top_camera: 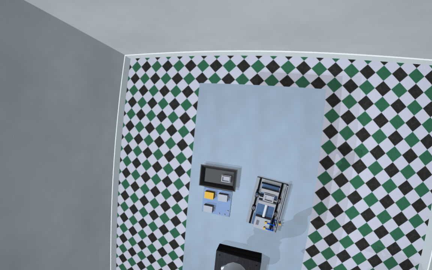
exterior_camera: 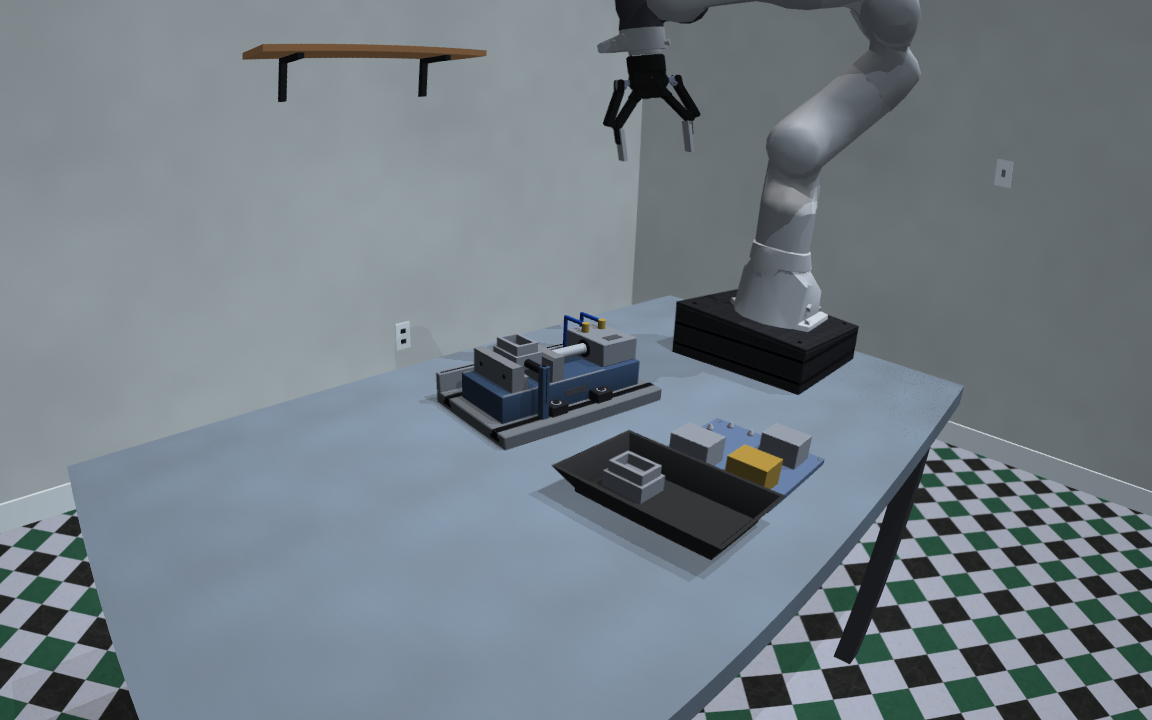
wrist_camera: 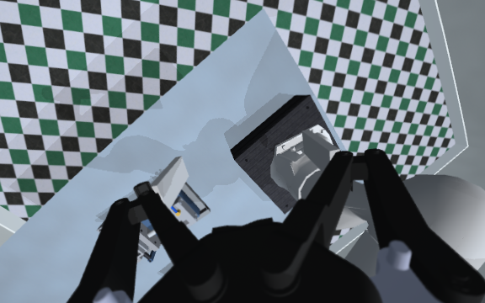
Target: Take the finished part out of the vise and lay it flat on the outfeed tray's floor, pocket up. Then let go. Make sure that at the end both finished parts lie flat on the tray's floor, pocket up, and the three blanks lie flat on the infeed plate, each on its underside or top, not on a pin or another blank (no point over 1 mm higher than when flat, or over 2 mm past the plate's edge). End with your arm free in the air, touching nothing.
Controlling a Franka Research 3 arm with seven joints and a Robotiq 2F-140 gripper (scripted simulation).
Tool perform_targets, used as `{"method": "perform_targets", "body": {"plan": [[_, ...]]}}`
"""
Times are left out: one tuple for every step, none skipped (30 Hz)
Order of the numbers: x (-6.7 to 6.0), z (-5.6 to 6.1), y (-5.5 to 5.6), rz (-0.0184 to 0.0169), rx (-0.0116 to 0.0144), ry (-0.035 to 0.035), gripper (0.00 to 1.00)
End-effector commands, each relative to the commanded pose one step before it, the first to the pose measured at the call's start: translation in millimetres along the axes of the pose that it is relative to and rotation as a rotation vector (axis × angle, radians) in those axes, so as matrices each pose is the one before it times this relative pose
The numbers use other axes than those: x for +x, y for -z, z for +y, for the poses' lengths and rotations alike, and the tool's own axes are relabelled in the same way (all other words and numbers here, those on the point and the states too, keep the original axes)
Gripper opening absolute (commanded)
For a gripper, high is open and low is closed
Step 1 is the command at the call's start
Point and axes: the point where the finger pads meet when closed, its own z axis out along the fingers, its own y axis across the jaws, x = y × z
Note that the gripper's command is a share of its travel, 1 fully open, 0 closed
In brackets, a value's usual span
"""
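Note:
The blue and grey vise stands near the middle of the table, and shows from above. A grey part with a pocket on top sits between its jaws. The dark outfeed tray lies on the table beside the vise. A second grey pocketed part lies flat on the tray's floor, pocket up. My gripper is open and empty, high above the table near the robot base. The wrist view shows part of the vise far below.
A blue fixture plate with two grey blocks and a yellow block adjoins the tray. The black robot base stands at the table's far end. A wooden shelf hangs on the wall.

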Motion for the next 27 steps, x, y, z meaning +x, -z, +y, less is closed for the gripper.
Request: {"method": "perform_targets", "body": {"plan": [[0.01,-0.01,0.05,0.00005,0.00007,-0.00001,1.0],[0.0,0.0,0.0,0.0,0.0,0.0,1.0],[0.0,0.0,0.0,0.0,0.0,0.0,1.0],[0.0,0.0,0.0,0.0,0.0,0.0,1.0],[0.0,0.0,0.0,0.0,0.0,0.0,1.0],[0.0,0.0,0.0,0.0,0.0,0.0,1.0],[0.0,0.0,0.0,0.0,0.0,0.0,1.0],[0.0,0.0,0.0,0.0,0.0,0.0,1.0],[0.0,0.0,0.0,0.0,0.0,0.0,1.0],[0.0,0.0,0.0,0.0,0.0,0.0,1.0],[0.0,0.0,0.0,0.0,0.0,0.0,1.0],[0.0,0.0,0.0,0.0,0.0,0.0,1.0],[0.0,0.0,0.0,0.0,0.0,0.0,1.0],[0.0,0.0,0.0,0.0,0.0,0.0,1.0],[0.0,0.0,0.0,0.0,0.0,0.0,1.0],[0.0,0.0,0.0,0.0,0.0,0.0,1.0],[0.0,0.0,0.0,0.0,0.0,0.0,1.0],[0.03,-0.23,0.02,0.00028,-0.00007,0.0001,1.0],[0.18,-1.48,0.11,0.00185,-0.00045,0.00064,1.0],[0.42,-3.72,0.27,0.00458,-0.00106,0.00166,1.0],[0.62,-6.72,0.42,0.00805,-0.00169,0.00313,1.0],[0.62,-10.28,0.5,0.01182,-0.00204,0.00511,1.0],[0.25,-14.24,0.44,0.01541,-0.00183,0.00766,1.0],[-0.6,-17.22,0.15,0.01721,-0.00079,0.01006,1.0],[-0.61,-8.42,-0.06,0.00786,0.00014,0.00519,1.0],[-0.95,-9.48,-0.17,0.00843,0.00055,0.00604,1.0],[-1.21,-9.42,-0.28,0.00793,0.00093,0.00619,1.0]]}}
